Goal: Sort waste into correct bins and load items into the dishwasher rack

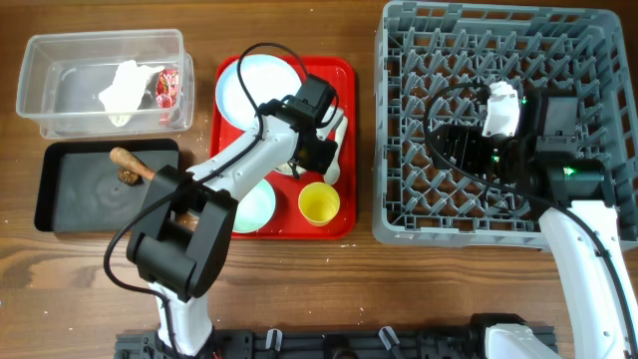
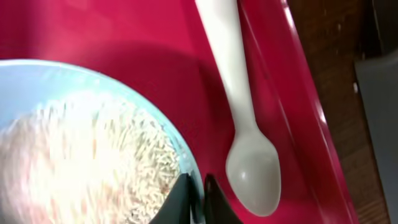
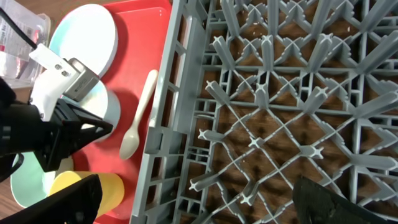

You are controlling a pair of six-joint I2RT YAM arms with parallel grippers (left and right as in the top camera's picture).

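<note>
My left gripper (image 2: 198, 193) is shut on the rim of the pale blue bowl (image 2: 93, 70), which holds loose rice (image 2: 112, 162). In the overhead view the left gripper (image 1: 311, 152) hides most of that bowl. The white spoon (image 2: 252, 168) lies just right of the bowl on the red tray (image 1: 344, 75). The pale blue plate (image 1: 249, 85), mint-green bowl (image 1: 256, 204) and yellow cup (image 1: 319, 203) sit on the same tray. My right gripper (image 3: 196, 205) is open and empty above the grey dishwasher rack (image 1: 399, 120).
The clear tub (image 1: 100, 38) at the back left holds the white napkin (image 1: 125, 88) and the red-and-white wrapper (image 1: 167, 85). The black tray (image 1: 60, 194) in front of it holds a brown food scrap (image 1: 128, 165). The rack's wall stands close beside the red tray.
</note>
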